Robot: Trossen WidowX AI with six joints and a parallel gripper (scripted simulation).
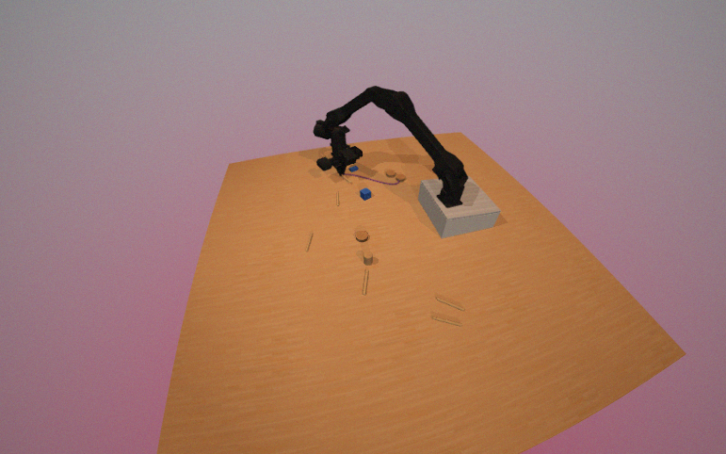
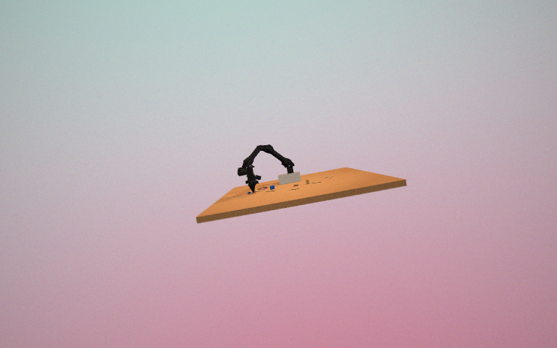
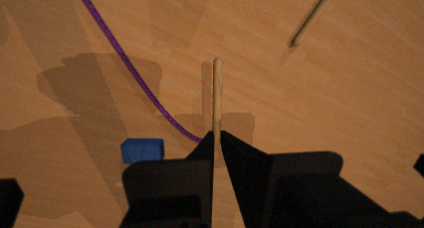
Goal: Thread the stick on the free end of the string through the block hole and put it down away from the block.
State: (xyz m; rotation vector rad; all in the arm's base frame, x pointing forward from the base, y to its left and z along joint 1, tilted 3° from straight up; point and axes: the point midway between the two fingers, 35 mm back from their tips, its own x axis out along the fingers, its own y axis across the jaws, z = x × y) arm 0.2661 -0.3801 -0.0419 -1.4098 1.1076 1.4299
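My gripper (image 1: 342, 173) (image 2: 253, 191) (image 3: 216, 134) is shut on the pale wooden stick (image 1: 346, 180) (image 3: 217, 89), low above the table's far part. The stick points forward from the fingertips, with its shadow close beside it. The purple string (image 1: 374, 180) (image 3: 126, 64) runs from the fingertips to a round wooden button (image 1: 400, 177). A blue cube-shaped block (image 1: 365, 193) (image 2: 271, 187) stands on the table, in front of the gripper in the top view; I cannot make out a hole in it. The stick and string are outside this block.
A small flat blue piece (image 1: 353, 169) (image 3: 142, 150) lies beside the gripper. A loose stick (image 1: 337, 198) (image 3: 311, 19) lies nearby. Another disc (image 1: 390, 172) is beside the button. Farther off are a disc (image 1: 362, 235), a short cylinder (image 1: 367, 258) and several loose sticks.
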